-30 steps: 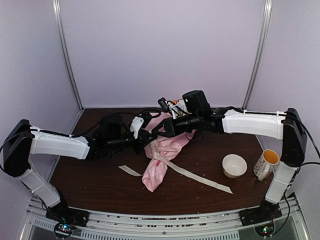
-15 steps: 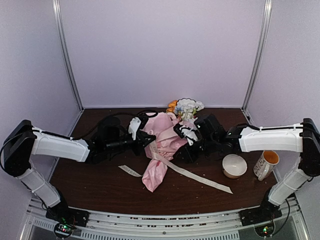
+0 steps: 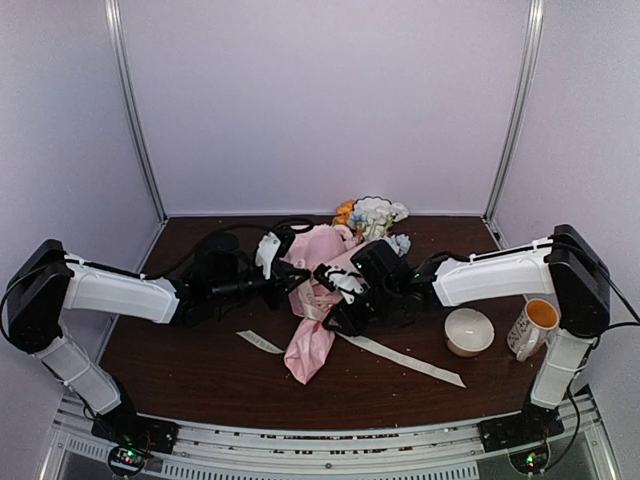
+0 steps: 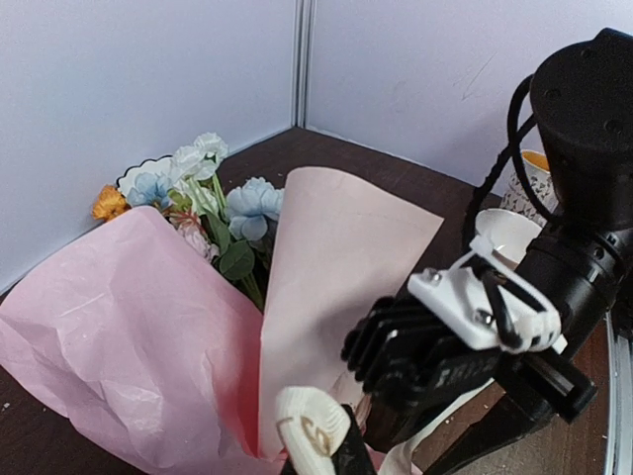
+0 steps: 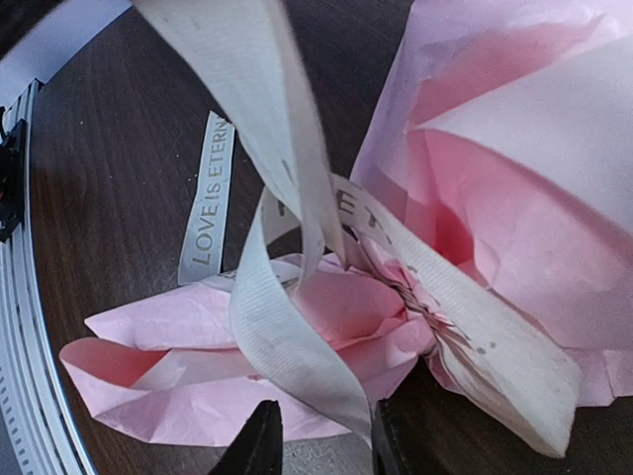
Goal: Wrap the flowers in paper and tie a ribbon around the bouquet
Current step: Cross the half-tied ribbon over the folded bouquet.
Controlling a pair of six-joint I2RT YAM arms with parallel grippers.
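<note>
Left gripper (image 3: 290, 282) at the left edge of the paper (image 3: 312, 350), jaws closed on the ribbon (image 3: 400, 355). Paper bunched around the flowers (image 3: 372, 213), blooms out its far end. Right gripper (image 5: 321, 443) at the paper's right side, fingers apart, a ribbon strand between them. Bowl (image 3: 468, 330) and mug (image 3: 533, 325) well right of the paper.

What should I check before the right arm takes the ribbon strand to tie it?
1. Left gripper shut on the ribbon: ok.
2. Right gripper open, with a ribbon strand just ahead of its fingertips: ok.
3. Paper wrapped round the flowers, blooms sticking out of the top: ok.
4. Ribbon crossing the paper's gathered neck: ok.
5. Knot or bow formed: not ok, none visible.
6. Bowl and mug upright, off to the right of the paper: ok.
</note>
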